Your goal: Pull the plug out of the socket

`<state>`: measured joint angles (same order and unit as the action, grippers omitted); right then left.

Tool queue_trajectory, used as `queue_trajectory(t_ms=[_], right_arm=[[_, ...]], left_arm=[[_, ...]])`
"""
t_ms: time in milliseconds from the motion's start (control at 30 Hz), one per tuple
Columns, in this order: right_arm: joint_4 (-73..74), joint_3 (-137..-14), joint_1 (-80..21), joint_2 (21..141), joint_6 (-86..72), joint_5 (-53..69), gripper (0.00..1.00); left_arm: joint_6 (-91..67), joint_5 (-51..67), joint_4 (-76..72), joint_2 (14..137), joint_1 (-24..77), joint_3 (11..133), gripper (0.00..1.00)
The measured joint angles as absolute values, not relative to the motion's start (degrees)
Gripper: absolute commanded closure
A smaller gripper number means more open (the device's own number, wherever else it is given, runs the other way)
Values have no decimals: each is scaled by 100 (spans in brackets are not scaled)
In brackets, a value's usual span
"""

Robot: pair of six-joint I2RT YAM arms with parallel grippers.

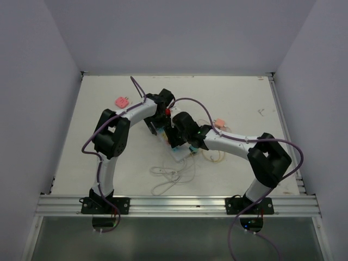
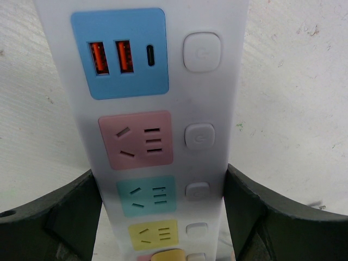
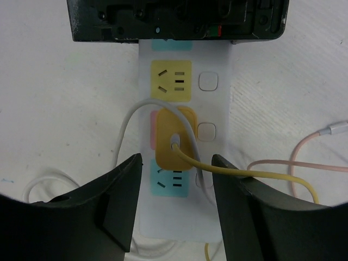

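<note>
- Left wrist view: we see the left gripper clamped on the long edges of the socket.
- Only the right wrist view shows us the yellow plug seated in it, with the right gripper straddling it, released.
- From above, the arms mostly hide both at mid table.

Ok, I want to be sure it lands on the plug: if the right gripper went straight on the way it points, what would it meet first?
Probably the yellow plug, seated in the strip right ahead of the right gripper and its open jaws; depth is hard to judge.
</note>
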<state>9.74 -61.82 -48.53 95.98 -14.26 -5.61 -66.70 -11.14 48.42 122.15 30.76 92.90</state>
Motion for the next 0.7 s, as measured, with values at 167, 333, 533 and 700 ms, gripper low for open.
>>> queue_trajectory(t_ms=[167,333,533,700], right_arm=[[635,-6182,-4853,9813,-1343,-652,45],[357,-6180,-4851,9961,-1262,-668,55],[119,-6180,-4853,10064,-1240,-657,76],[80,-6180,-4853,10075,-1240,-655,100]], left_arm=[[-6667,-1109,4851,12223,3076,9301,100],[-6641,-1100,4849,12226,3076,9308,100],[-6617,-1070,4842,12239,3028,9330,100],[-6595,-1079,4849,12256,3017,9354,100]])
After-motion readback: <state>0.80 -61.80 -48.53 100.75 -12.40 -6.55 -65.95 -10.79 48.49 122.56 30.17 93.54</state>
